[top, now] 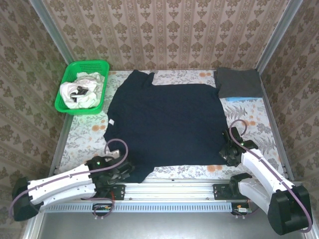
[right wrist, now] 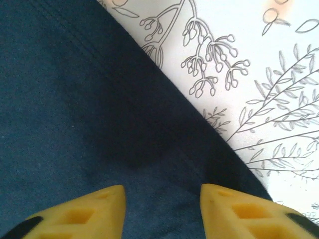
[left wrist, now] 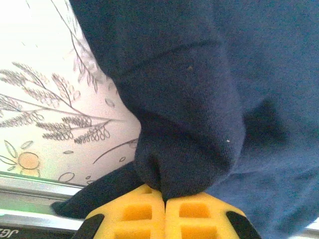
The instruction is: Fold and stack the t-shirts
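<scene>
Left tool (left wrist: 164, 199) on navy t-shirt (top: 164, 119) near sleeve, collar at left side

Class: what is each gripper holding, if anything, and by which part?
The left gripper pinches a bunched fold of the navy t-shirt at its near left corner. The right gripper holds nothing: jaws apart over the shirt's near right edge.

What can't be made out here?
- Top view: white t-shirts lie crumpled in the green basket; count unclear.
- Top view: grey t-shirt hides most of the light blue one.
- Right wrist: whether the right gripper touches the navy t-shirt; finger undersides hidden.
</scene>
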